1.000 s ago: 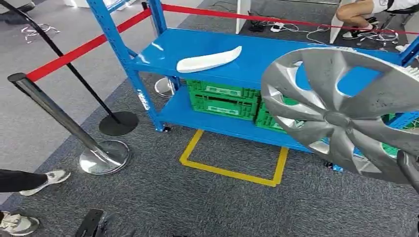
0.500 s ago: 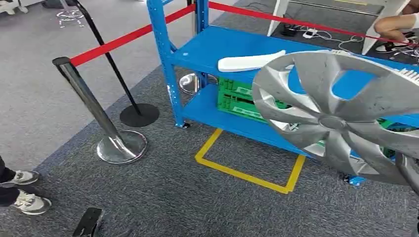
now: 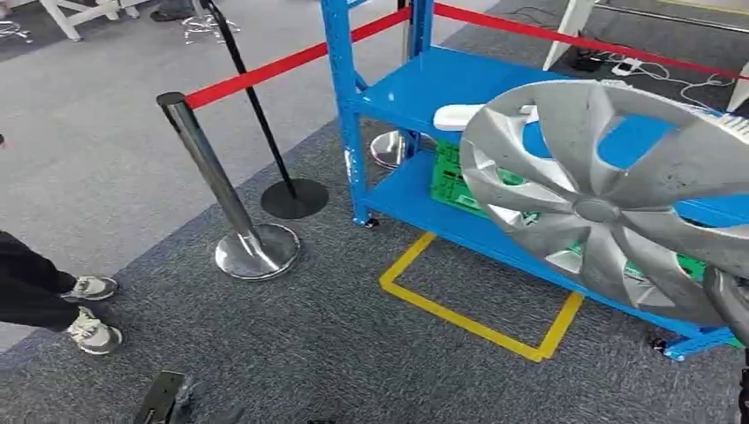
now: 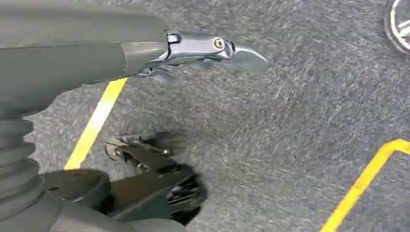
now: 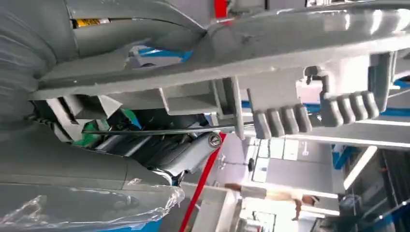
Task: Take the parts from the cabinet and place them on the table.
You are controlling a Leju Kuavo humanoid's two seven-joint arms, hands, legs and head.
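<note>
Your right robot hand [image 5: 159, 145] grips the silver hubcap [image 3: 609, 199] by its rim; your left robot hand [image 4: 203, 48] hangs empty, fingers spread; the hubcap is likely light, thin plastic that flexes, so carry it by the rim.

Hubcap [image 3: 609, 199] blocks blue shelf [image 3: 459, 84]

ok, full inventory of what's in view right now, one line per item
hubcap: 1, silver, held up in front of the shelf by the right hand
shelf rack: 1, blue, behind the hubcap
white part: 1, on the rack's upper shelf, partly hidden
crates: green, lower shelf, count unclear
barrier posts: 2, one chrome, one black, left of the rack
barrier belt: red
floor tape: yellow, on grey carpet
person's shoes: 2, at the left edge
left hand: hanging over the carpet, fingers holding nothing
right hand: grips the hubcap
</note>
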